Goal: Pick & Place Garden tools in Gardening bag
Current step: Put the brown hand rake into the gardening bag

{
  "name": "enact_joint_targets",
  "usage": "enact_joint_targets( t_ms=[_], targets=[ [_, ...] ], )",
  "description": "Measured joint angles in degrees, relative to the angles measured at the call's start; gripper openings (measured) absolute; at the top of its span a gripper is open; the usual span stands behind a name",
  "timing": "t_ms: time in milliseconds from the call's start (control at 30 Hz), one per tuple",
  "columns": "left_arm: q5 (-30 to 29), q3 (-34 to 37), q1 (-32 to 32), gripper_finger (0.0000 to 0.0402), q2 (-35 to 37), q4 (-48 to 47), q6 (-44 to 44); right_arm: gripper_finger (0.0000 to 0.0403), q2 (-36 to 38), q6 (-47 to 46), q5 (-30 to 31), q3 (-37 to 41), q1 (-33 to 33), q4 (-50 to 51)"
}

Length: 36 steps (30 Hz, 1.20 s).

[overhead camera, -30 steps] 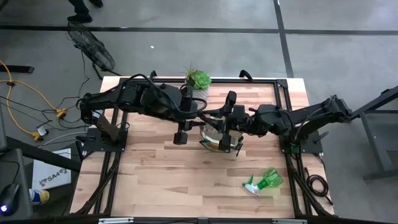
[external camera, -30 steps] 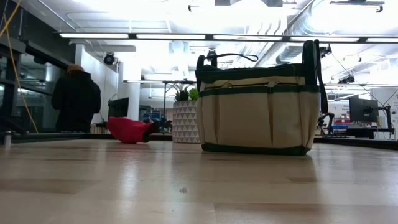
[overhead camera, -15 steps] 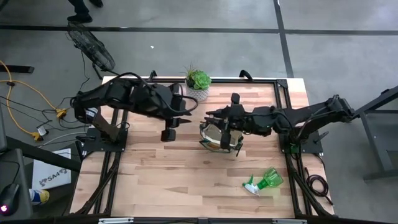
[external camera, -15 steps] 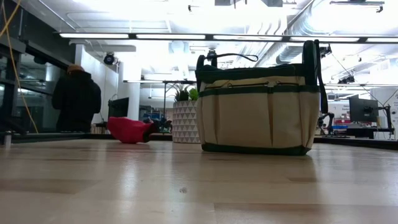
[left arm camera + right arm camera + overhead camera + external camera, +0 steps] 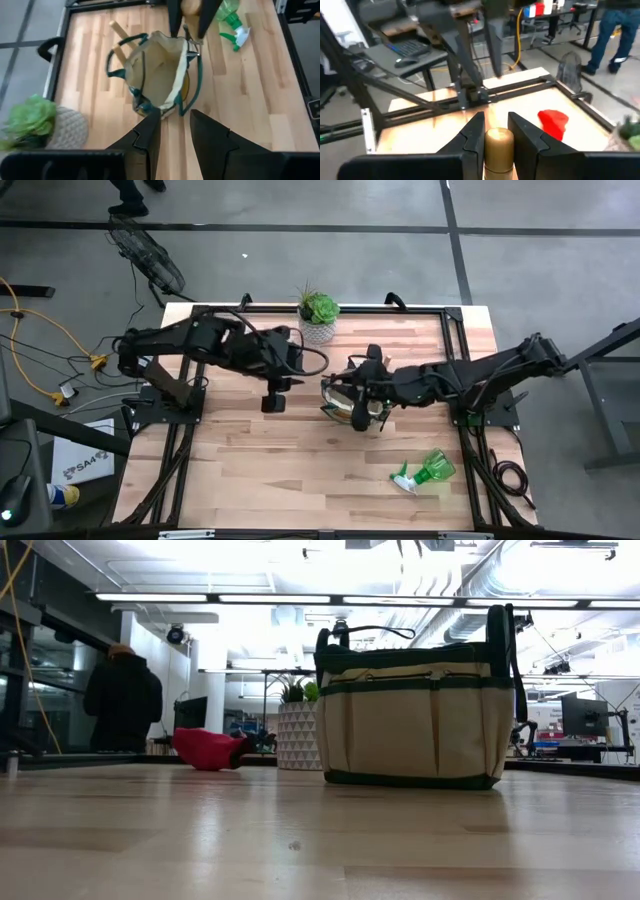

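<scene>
The gardening bag (image 5: 352, 402) stands upright on its base mid-table, its mouth open (image 5: 159, 70); the low view shows its tan side (image 5: 415, 710). My right gripper (image 5: 352, 373) hangs over the bag's mouth, shut on a tool's wooden handle (image 5: 498, 146). My left gripper (image 5: 275, 395) hovers left of the bag, open with nothing between its fingers (image 5: 174, 114). Another wooden handle (image 5: 119, 31) sticks out at the bag's far side. The green spray bottle (image 5: 425, 472) lies on its side near the front right. The red glove (image 5: 554, 121) lies on the table at the far left. My right gripper pinches the wooden handle near its rounded end (image 5: 498, 134) between its two fingers. The fingers come from the table's right, slanting a little down. The tool is held clear of the table above the bag's mouth; its metal end is out of sight.
A green succulent in a white patterned pot (image 5: 318, 312) stands at the far edge, just behind the bag. Bare wood (image 5: 270, 470) lies toward the near edge. A black frame rail (image 5: 455, 350) runs along the table's sides. A person (image 5: 122, 700) stands in the room beyond.
My left gripper has drawn back from the bag toward the table's left edge and sunk a little. My right gripper has sunk over the bag's mouth and turned at the wrist, still shut on the handle. The bag has stayed put.
</scene>
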<state>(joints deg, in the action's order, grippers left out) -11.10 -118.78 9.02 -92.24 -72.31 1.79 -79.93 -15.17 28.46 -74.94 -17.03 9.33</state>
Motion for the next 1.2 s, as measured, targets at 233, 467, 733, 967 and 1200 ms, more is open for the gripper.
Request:
enact_joint_targets(
  t_ms=[233, 467, 733, 967, 1200],
  targets=[
    [3.87, 18.37, 0.02, 0.0101, 6.16, 14.87, 2.47, 0.0056, -2.38, -2.89, -0.37, -0.07, -1.16, 1.14],
    [5.20, 38.08, 0.02, 0.0101, 15.91, 28.08, 8.85, 0.0056, -6.14, -5.91, -1.82, -0.04, -1.85, -0.61],
    [6.29, 56.02, 0.02, 0.0101, 27.45, 42.89, 16.04, 0.0056, -9.79, -7.57, -3.46, 0.00, -1.85, -5.70],
    [8.74, 65.97, 0.02, 0.0101, 33.50, 53.23, 19.77, 0.0056, -13.15, -8.63, -3.52, 0.00, -1.85, -12.14],
    [10.52, 67.47, 0.00, 0.0101, 34.39, 54.15, 20.69, 0.0056, -15.40, -8.21, -3.17, 0.00, -1.80, -19.46]
  ],
)
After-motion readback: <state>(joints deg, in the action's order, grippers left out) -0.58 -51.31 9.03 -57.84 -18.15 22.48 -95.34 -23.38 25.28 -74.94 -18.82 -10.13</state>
